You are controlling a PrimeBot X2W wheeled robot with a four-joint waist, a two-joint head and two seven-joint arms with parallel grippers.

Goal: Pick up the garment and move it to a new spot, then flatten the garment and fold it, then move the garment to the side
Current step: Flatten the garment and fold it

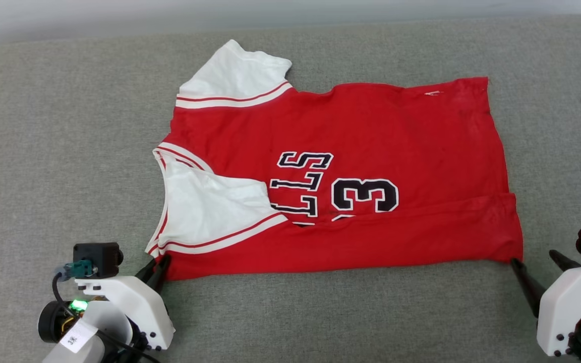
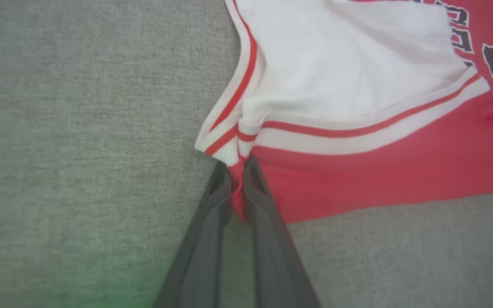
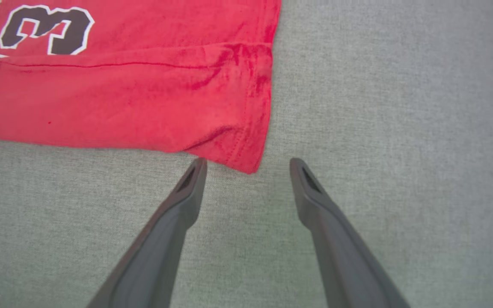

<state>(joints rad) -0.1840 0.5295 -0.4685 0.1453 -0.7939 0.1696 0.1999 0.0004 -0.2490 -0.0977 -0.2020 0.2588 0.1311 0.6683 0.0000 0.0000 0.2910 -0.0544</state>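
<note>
Left gripper is pinched almost closed on the near shoulder corner of the red jersey T-shirt with white sleeves, cloth bunched in the pinch. Right gripper is spread wide and empty, with the near hem corner between its tips. Shirt lies spread mid grey woven surface, near edge folded over. Soft, light, limp: hold both near corners and lift evenly, or the middle sags.
</note>
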